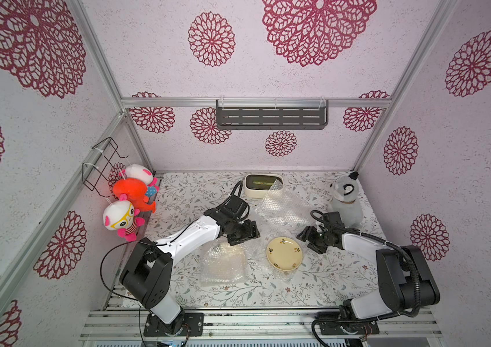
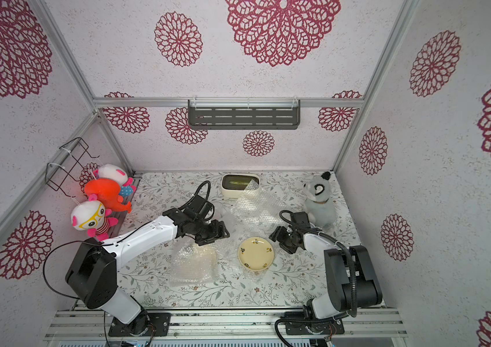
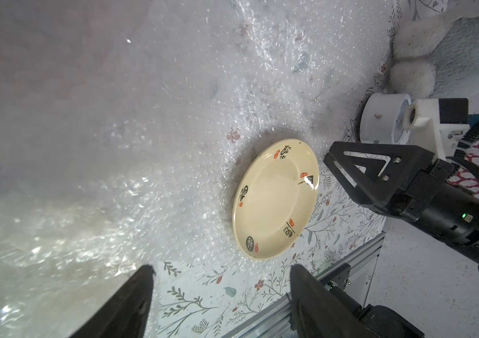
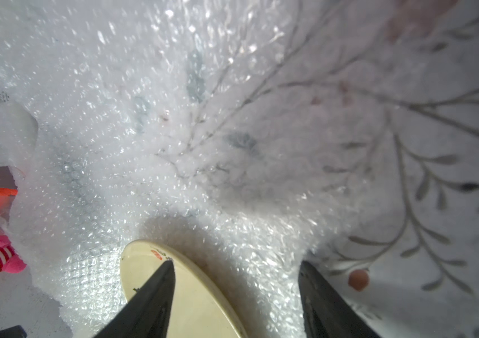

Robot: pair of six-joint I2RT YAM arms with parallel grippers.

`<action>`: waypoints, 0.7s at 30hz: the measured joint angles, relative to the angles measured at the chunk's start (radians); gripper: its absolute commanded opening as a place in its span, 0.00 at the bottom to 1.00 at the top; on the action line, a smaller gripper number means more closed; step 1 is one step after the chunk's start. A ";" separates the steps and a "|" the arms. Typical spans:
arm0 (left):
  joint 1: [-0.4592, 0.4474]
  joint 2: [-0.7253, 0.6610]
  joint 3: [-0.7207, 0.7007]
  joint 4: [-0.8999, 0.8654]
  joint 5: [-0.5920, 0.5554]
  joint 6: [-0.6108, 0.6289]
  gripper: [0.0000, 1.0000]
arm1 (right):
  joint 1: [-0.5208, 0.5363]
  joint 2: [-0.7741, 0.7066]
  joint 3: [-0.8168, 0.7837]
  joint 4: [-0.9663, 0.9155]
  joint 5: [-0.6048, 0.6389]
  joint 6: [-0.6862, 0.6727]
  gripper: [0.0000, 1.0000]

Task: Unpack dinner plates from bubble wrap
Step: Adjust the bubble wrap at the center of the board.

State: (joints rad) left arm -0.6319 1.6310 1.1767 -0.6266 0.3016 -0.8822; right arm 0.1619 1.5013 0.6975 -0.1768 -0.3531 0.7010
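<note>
Left end effector (image 3: pixel 220 270) hangs with its jaws spread wide and nothing between them, poised over the far edge of a bubble-wrap bundle (image 1: pixel 223 266) that lies left of centre on the floral worktop (image 1: pixel 328 285). From where I stand, a cream shape shows faintly through the folded, whitish wrap of that bundle, though I cannot make out any pattern on it. Off at the far left, a cluster of plush toys (image 1: pixel 125 207) hangs against the wall. Further right, a loose bubble wrap sheet (image 1: pixel 280 210) is spread open across the middle of the worktop, its far corner leaning up against a cream box (image 1: pixel 263 184) with a dark top. At the near end of that sheet sits an unwrapped plate (image 1: pixel 284 253), cream with small dark and red marks round the rim, face up and fully uncovered. Just to its right, the right end effector (image 4: pixel 238 263) is also well open and empty, its fingers pointing towards the plate's rim without gripping it. Behind that arm a small white alarm clock (image 3: pixel 381 120) stands beside a grey plush raccoon (image 1: pixel 344 198) at the back right.
</note>
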 measured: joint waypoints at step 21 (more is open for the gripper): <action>0.014 -0.016 -0.014 -0.023 -0.004 0.002 0.77 | -0.097 0.180 0.216 -0.085 0.035 -0.142 0.68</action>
State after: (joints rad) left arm -0.6178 1.6154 1.1629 -0.6498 0.2977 -0.8806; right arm 0.0650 1.6814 0.9131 -0.2623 -0.3176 0.5591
